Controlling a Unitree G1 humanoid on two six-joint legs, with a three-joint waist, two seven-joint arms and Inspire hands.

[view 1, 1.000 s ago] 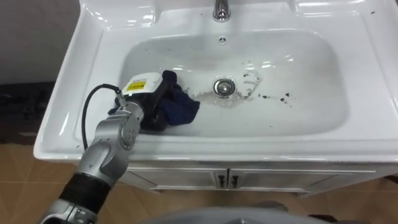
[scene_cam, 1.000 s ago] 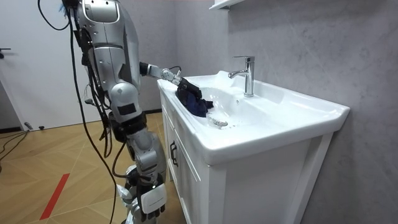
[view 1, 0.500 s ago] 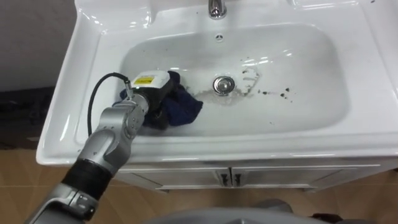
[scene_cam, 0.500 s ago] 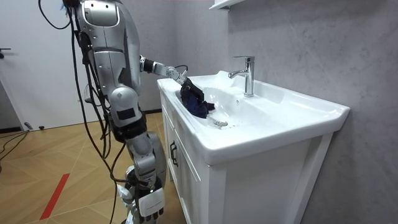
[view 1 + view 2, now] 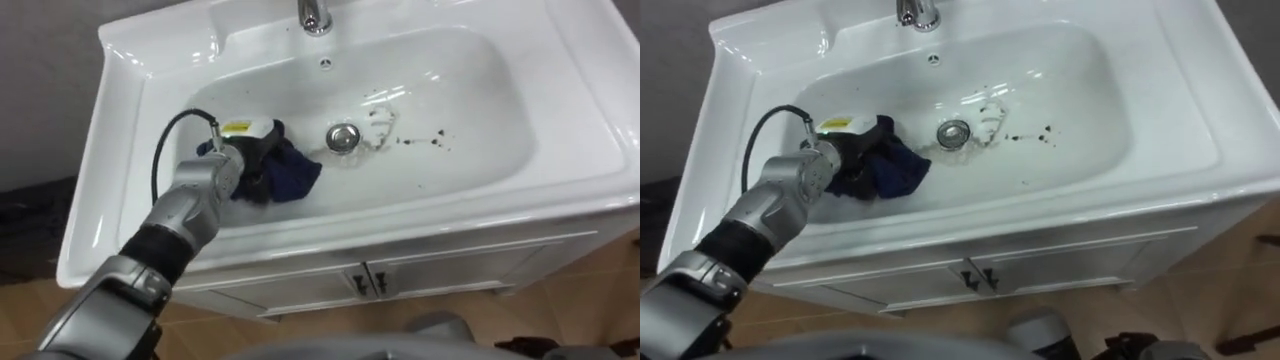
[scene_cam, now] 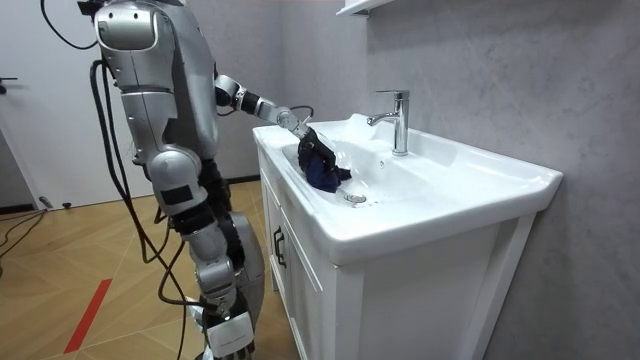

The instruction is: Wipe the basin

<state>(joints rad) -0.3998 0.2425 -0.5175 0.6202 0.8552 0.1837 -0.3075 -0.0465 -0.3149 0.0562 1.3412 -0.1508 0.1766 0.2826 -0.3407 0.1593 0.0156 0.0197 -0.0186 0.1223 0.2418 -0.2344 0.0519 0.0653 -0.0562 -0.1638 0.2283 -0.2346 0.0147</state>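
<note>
Against a second ago, the room view shows the robot's torso drawn back toward the room view's left. Its left arm now reaches out longer over the rim of the white basin (image 5: 120,130). The dark blue cloth (image 5: 292,176) has travelled along the bowl and its edge now lies closer to the drain (image 5: 343,137) than it did. The eye views have shifted as well, which is the camera's own move.

The left hand (image 5: 240,158) rests on the left slope of the bowl. Its dark fingers are curled down into the bunched cloth and grip it. The cloth sits under and just beyond the fingers, spreading from the hand toward the drain, near it but not touching. Dark specks (image 5: 420,140) dot the bowl's floor on the far side of the drain, well apart from the cloth. The tap (image 5: 313,14) stands at the back rim.
</note>
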